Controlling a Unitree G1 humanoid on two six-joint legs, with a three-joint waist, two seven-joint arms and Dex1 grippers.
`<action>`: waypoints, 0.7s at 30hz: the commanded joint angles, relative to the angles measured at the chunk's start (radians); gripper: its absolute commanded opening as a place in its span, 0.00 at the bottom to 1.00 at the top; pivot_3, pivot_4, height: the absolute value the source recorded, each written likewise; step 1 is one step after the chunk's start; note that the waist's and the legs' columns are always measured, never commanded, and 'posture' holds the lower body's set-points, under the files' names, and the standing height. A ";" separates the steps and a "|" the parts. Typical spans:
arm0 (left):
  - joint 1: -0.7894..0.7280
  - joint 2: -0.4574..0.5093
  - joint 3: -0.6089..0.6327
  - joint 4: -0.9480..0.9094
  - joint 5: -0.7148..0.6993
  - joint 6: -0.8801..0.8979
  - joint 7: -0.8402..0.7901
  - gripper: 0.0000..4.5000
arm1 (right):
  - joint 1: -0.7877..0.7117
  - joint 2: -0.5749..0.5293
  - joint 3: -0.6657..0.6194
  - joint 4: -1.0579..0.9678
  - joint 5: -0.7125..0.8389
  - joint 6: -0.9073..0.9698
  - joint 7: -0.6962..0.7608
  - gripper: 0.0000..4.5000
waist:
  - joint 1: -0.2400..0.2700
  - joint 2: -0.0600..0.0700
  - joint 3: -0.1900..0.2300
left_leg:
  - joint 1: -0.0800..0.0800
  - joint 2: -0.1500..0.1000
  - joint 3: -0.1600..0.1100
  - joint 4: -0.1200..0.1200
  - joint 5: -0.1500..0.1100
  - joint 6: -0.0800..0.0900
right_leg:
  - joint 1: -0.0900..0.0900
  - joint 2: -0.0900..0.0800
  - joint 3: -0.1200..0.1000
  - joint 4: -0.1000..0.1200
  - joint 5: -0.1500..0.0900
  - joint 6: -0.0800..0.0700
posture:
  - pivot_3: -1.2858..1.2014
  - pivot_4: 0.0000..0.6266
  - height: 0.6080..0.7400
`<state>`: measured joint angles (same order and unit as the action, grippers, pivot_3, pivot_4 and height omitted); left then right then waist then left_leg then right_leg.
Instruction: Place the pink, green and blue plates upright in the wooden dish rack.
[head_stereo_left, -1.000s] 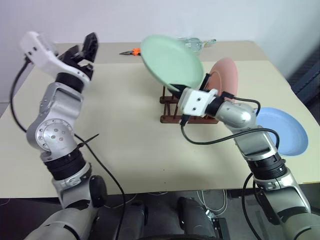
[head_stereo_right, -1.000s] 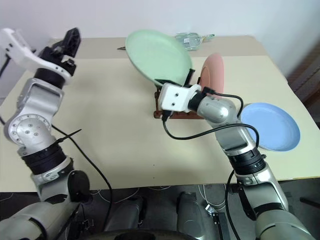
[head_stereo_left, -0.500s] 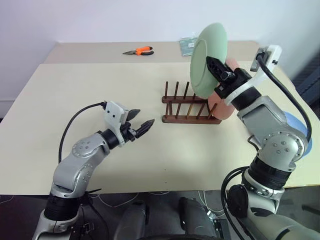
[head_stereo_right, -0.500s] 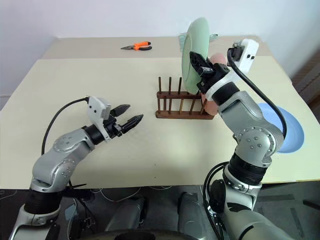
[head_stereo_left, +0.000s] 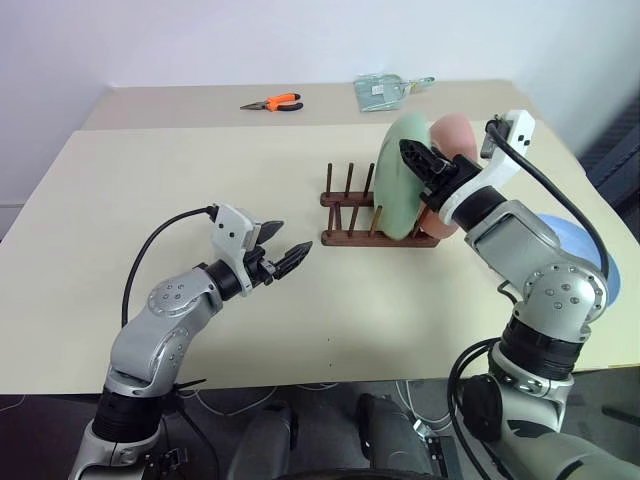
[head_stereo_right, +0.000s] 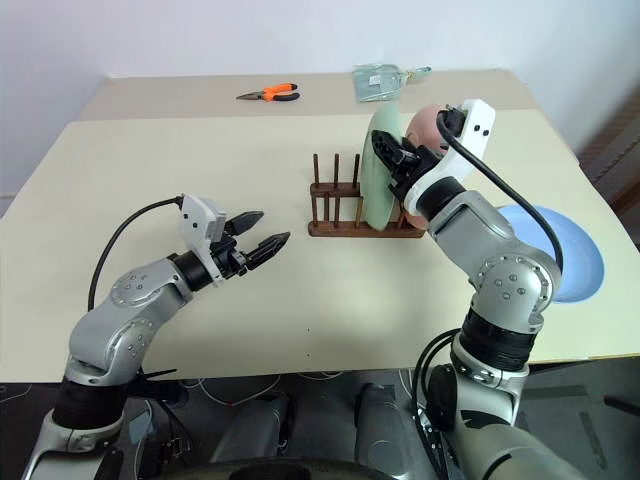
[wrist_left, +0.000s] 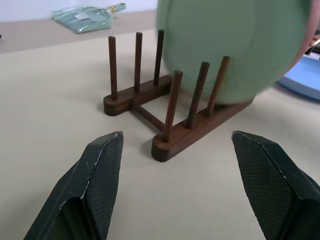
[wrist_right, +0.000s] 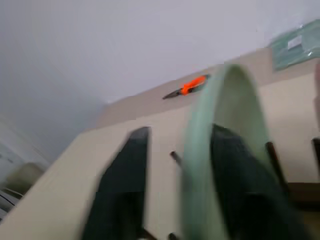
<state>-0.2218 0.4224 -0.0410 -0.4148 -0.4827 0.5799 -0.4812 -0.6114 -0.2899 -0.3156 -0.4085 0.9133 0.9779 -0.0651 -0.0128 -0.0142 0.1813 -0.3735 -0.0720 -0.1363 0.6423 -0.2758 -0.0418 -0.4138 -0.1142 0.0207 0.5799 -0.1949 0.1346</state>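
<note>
Pink plate (head_stereo_left: 455, 135) and green plate (head_stereo_left: 400, 185) stand in the rack (head_stereo_left: 345, 236); the blue plate (head_stereo_right: 560, 250) lies flat near the bench's right edge. Right gripper (head_stereo_right: 392, 165) straddles the green plate's rim, fingers parted; left gripper (head_stereo_left: 283, 252) is spread, empty.

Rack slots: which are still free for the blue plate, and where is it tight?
The wooden dish rack has bare pegs at its left end, beside the green plate. Its right end is crowded: green plate, pink plate and right gripper together. The blue plate lies flat near the table's right edge.
</note>
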 joint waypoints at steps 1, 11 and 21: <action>0.002 0.008 -0.031 -0.038 0.021 -0.009 -0.020 0.79 | -0.035 -0.189 0.100 -0.082 -0.191 -0.177 0.189 0.54 | 0.001 0.000 0.000 | 0.000 0.000 0.000 0.000 0.000 0.000 | 0.000 0.000 0.000 0.000 -0.001 0.001 | 0.52 0.24 1.00; -0.038 -0.009 -0.137 -0.011 0.069 -0.029 -0.089 0.79 | 0.249 -0.518 -0.222 0.170 -0.341 -0.345 0.410 0.93 | 0.028 -0.003 0.000 | 0.000 0.000 0.000 0.003 -0.002 0.003 | 0.005 -0.001 -0.001 -0.004 -0.002 0.002 | 0.52 0.24 1.00; -0.081 -0.017 -0.175 0.018 0.092 -0.042 -0.146 0.79 | 0.687 -0.562 -0.030 0.134 -0.553 -0.357 0.522 0.99 | 0.004 0.003 -0.001 | 0.001 0.000 0.005 0.004 -0.003 0.004 | 0.004 -0.003 0.002 -0.002 -0.004 0.005 | 0.52 0.24 1.00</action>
<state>-0.2859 0.4068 -0.2221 -0.3832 -0.3952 0.5576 -0.6173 0.0758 -0.8382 -0.3583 -0.2672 0.4085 0.6410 0.4688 -0.0084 -0.0107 0.1798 -0.3725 -0.0717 -0.1310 0.6464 -0.2785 -0.0377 -0.4093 -0.1167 0.0227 0.5775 -0.1991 0.1398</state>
